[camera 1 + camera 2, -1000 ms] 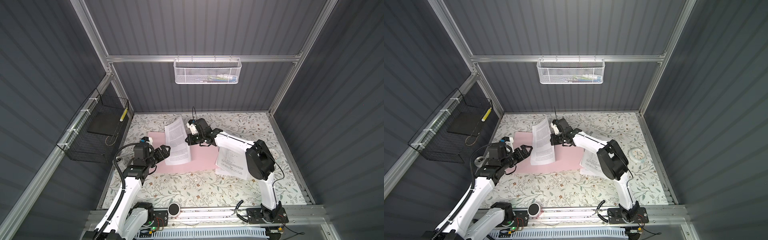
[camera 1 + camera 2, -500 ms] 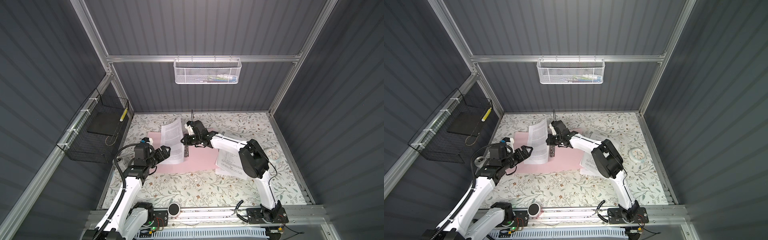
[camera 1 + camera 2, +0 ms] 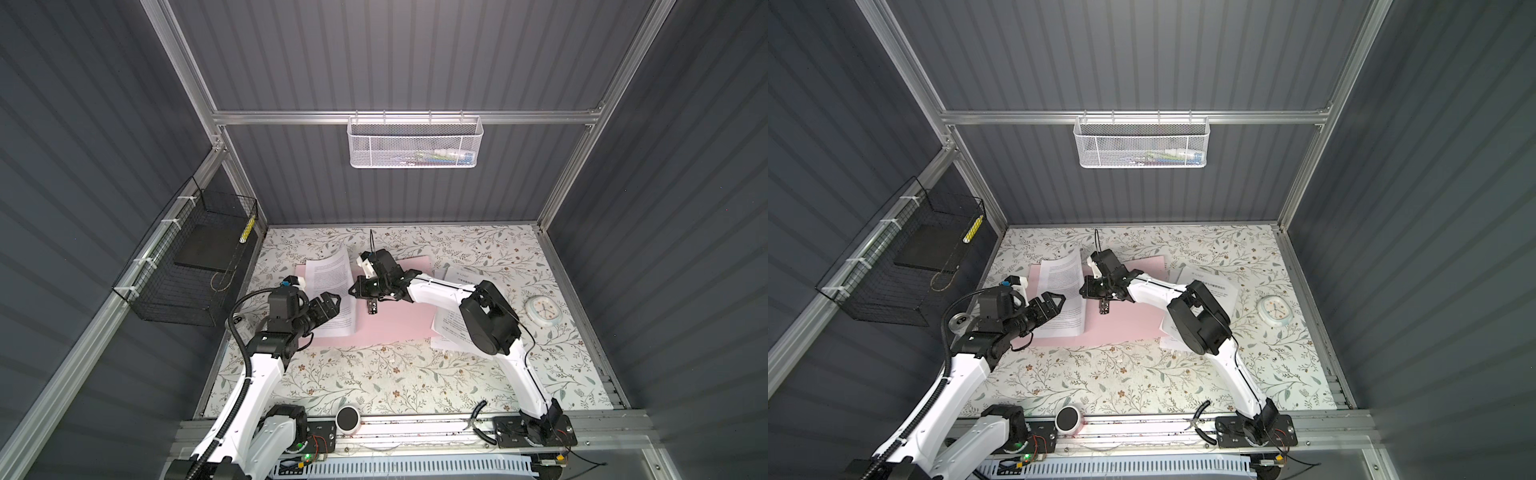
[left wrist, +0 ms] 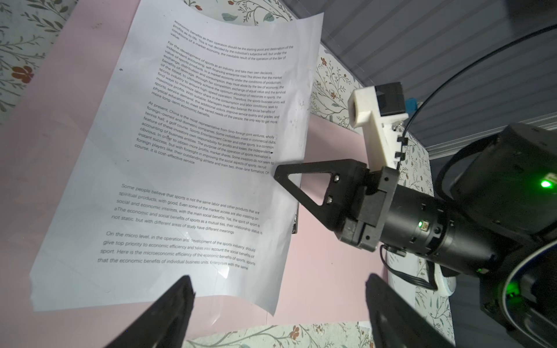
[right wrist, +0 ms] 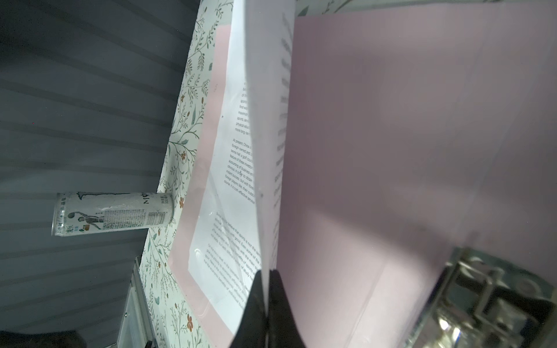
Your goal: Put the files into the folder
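The pink folder (image 3: pixel 395 326) lies open and flat on the floral desk (image 3: pixel 374 374), a little left of the middle in both top views. Its metal clip (image 3: pixel 371 308) sits on the spine between the two covers. One printed sheet (image 3: pixel 330 291) lies over the folder's left cover, and its far end reaches past the pink edge onto the desk.

The right gripper (image 3: pixel 352 291) comes in from the right, across the right cover. Its jaws are pressed together on the sheet's long edge, the one nearest the spine. In the right wrist view the paper runs straight down between the closed black tips of that gripper (image 5: pixel 265 289). The pinched edge is raised off the cover, so the sheet (image 4: pixel 196 150) curves up from left to right while its outer side stays flat on the pink.

The left gripper (image 3: pixel 331 300) hangs over the near part of the sheet with its jaws spread wide. In the left wrist view its two fingers (image 4: pixel 168 313) stand well apart with only paper and folder below them; it seems to touch neither, though the height is hard to judge.

The other files (image 3: pixel 451 332) lie in a loose pile on the desk against the folder's right edge, partly hidden by the right arm (image 3: pixel 490 316). A round clock (image 3: pixel 540 311) lies further right, and a drink can (image 5: pixel 114 215) stands near the desk's left edge, beside the folder
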Tool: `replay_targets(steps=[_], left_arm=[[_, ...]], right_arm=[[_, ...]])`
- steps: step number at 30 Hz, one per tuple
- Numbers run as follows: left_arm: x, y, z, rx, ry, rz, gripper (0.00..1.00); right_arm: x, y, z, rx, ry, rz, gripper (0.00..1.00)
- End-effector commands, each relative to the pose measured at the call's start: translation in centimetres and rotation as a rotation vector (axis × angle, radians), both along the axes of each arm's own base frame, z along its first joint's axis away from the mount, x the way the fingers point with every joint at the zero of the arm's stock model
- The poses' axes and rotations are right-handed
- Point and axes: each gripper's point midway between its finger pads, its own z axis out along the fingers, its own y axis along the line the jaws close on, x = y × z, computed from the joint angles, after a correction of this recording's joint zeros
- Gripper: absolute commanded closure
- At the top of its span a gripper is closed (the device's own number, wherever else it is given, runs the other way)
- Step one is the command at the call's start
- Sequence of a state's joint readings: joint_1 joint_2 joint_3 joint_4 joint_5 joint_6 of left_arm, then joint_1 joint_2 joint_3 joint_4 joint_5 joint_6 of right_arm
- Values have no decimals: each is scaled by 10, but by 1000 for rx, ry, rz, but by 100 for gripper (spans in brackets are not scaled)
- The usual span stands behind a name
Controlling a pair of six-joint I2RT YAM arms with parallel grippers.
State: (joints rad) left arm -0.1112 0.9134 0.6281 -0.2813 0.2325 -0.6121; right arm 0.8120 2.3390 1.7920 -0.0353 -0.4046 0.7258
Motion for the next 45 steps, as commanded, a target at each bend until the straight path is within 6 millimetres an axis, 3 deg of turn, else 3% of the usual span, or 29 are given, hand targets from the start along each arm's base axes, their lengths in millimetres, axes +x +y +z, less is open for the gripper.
replay_targets(steps=[1,11,24,45], left_arm=[[-5,3,-1,18,11,-1,10],[-6,5,-5,23,26,7,10],[-3,5,-2,34,21,5,10],[-4,5,-4,32,29,6,10]], right_arm=[[0,11,9,47,5,-1,100],[2,12,0,60,32,-33,100],[30,-6,7,39,16,-80,100],[2,30,-19,43,86,-1,100]])
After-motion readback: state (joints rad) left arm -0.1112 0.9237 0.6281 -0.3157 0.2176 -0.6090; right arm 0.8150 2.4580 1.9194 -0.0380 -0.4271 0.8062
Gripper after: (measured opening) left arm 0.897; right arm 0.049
